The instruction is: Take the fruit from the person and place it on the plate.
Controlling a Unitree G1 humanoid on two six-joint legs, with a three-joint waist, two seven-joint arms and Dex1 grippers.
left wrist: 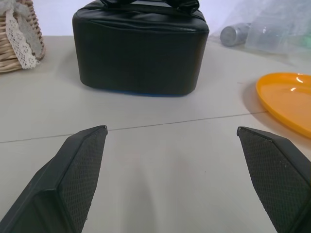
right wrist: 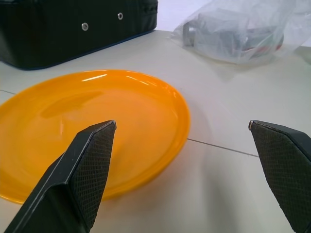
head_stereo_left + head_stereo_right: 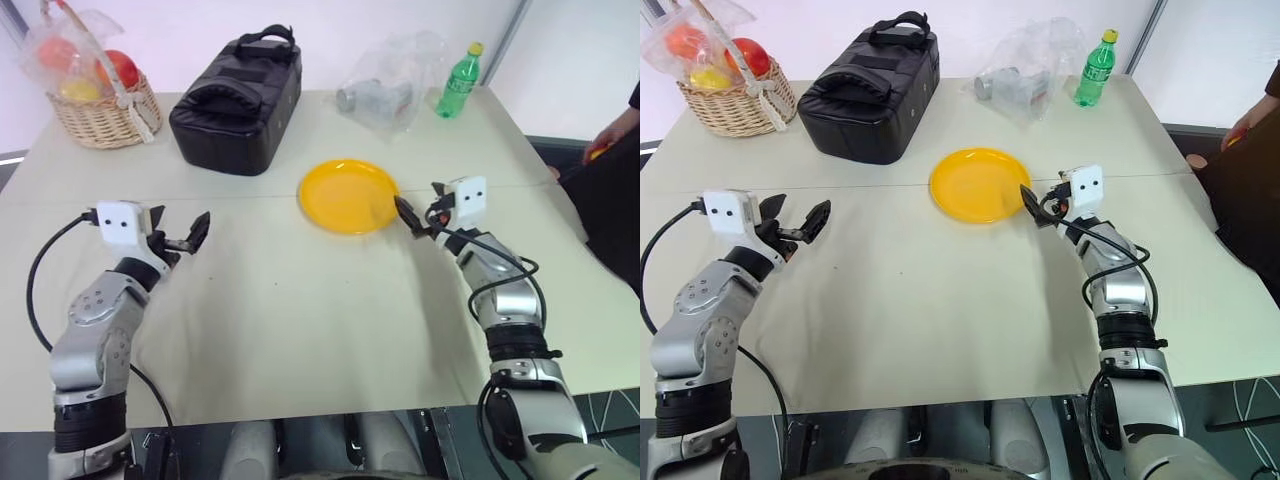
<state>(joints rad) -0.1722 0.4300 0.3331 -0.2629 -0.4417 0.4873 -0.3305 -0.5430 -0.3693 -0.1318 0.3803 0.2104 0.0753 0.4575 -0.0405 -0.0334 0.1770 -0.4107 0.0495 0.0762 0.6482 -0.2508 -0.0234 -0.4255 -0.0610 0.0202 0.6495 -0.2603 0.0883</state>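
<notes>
The yellow-orange plate (image 3: 348, 195) lies near the middle of the table. My right gripper (image 3: 420, 206) hovers open at the plate's right rim, and the right wrist view has the plate (image 2: 97, 121) just ahead of its empty fingers (image 2: 82, 170). My left gripper (image 3: 182, 226) is open and empty, low over the table well left of the plate. At the far right edge, beyond the table, is the person's hand (image 3: 618, 128) in a black sleeve. It holds the fruit, of which a small yellow-orange bit (image 3: 596, 153) shows.
A black zipped bag (image 3: 240, 95) stands behind the plate to the left. A wicker basket (image 3: 105, 115) of wrapped fruit is at the back left. A clear plastic bag (image 3: 390, 75) and a green bottle (image 3: 460, 82) are at the back right.
</notes>
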